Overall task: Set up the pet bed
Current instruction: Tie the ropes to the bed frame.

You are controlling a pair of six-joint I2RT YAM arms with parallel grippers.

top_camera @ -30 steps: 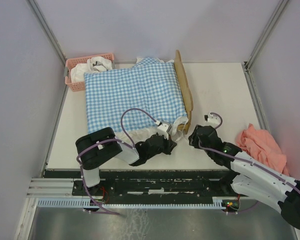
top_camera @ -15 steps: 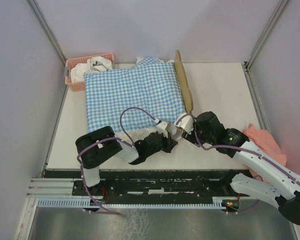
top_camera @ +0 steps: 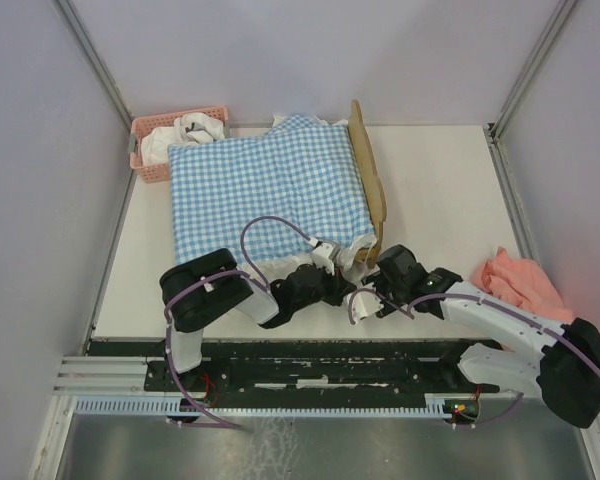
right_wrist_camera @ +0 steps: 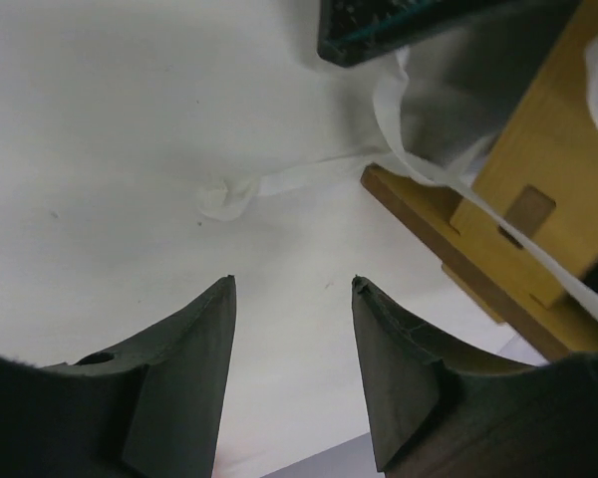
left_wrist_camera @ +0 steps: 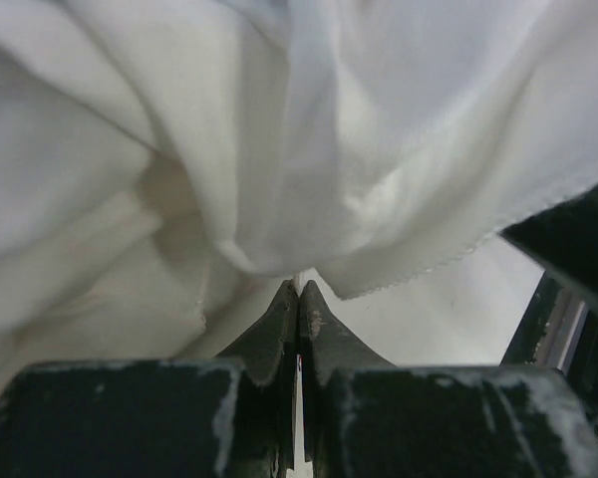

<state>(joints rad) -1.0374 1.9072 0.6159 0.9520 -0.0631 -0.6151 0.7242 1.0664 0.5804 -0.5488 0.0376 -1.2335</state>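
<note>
On the white desk between lilac walls, shows the pet bed at centre back beneath blue-white gingham bedding, headboard along its right side, the left end effector pinched shut on the white ruffle at the near corner, the right end effector parted and empty beside the frame.

- No text, label, brand, number or sign can be read in any of the three views.
</note>
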